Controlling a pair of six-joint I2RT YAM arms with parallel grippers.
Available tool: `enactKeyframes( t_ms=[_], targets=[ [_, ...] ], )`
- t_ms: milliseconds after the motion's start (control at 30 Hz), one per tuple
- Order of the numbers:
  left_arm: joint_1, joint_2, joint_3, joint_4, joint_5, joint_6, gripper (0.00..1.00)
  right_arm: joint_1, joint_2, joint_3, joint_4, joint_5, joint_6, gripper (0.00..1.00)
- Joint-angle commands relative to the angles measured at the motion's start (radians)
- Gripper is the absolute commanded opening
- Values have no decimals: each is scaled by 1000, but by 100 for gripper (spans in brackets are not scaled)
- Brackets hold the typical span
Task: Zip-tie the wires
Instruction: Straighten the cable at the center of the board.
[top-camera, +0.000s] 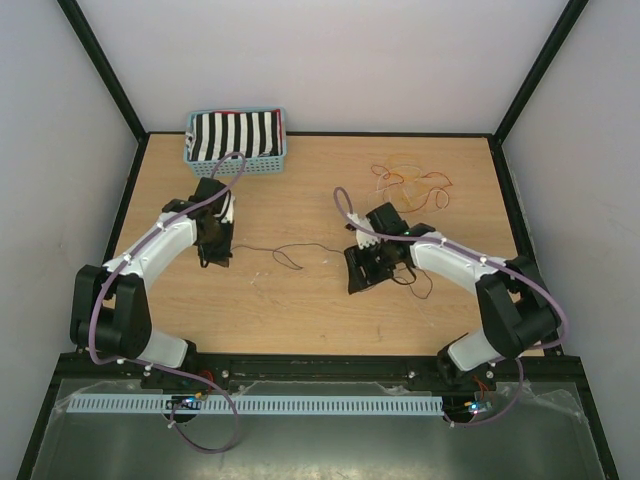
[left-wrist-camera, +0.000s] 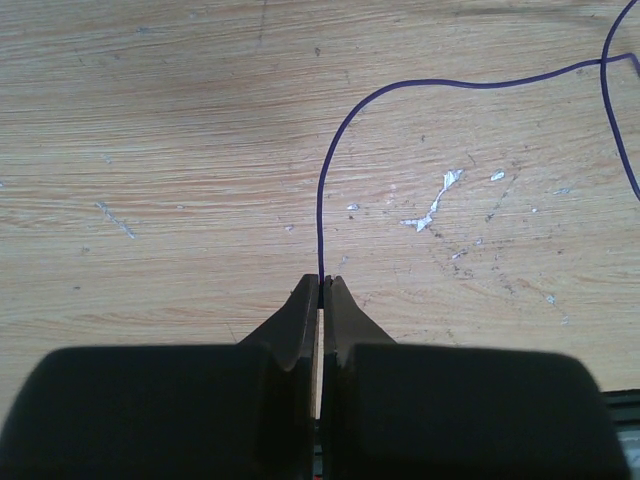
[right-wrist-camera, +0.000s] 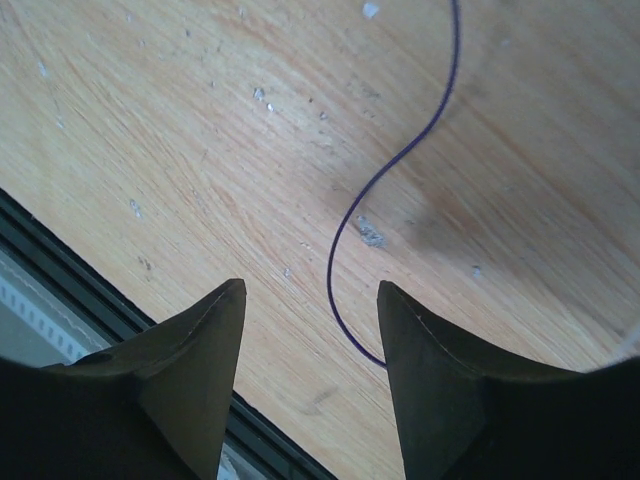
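On desk (top-camera: 300, 320), dark wire (left-wrist-camera: 322, 200) lies L–R: L hand (left-wrist-camera: 321, 283) clamps one end, R hand (right-wrist-camera: 311, 286) wide astride other.

No legible text, label, brand or number on anything here

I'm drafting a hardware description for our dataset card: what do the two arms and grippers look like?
The left arm and right arm have white link shells between black joints and bases, with a lilac cable looping along each. The left gripper and right gripper have matte black fingers tapering to wedge tips.
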Motion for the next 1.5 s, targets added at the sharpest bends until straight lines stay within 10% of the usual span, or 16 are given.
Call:
enactKeyframes(
  t_ms=[0, 233, 533, 1000, 1467],
  targets=[
    [5, -23, 28, -23, 17, 13, 0, 49, 50, -26, -7, 1, -4, 66],
    [5, -36, 33, -31, 7, 21, 0, 67, 67, -29, -33, 75, -23, 47],
    [78, -58, 51, -41, 43, 38, 0, 56, 44, 3, -45, 279, -25, 0],
    [369, -137, 27, -40, 153, 53, 0, -317, -101, 95, -42, 871, 31, 0],
    [557, -128, -15, 9, 154, -42, 0, -437, -61, 93, -50, 922, 34, 0]
  ],
)
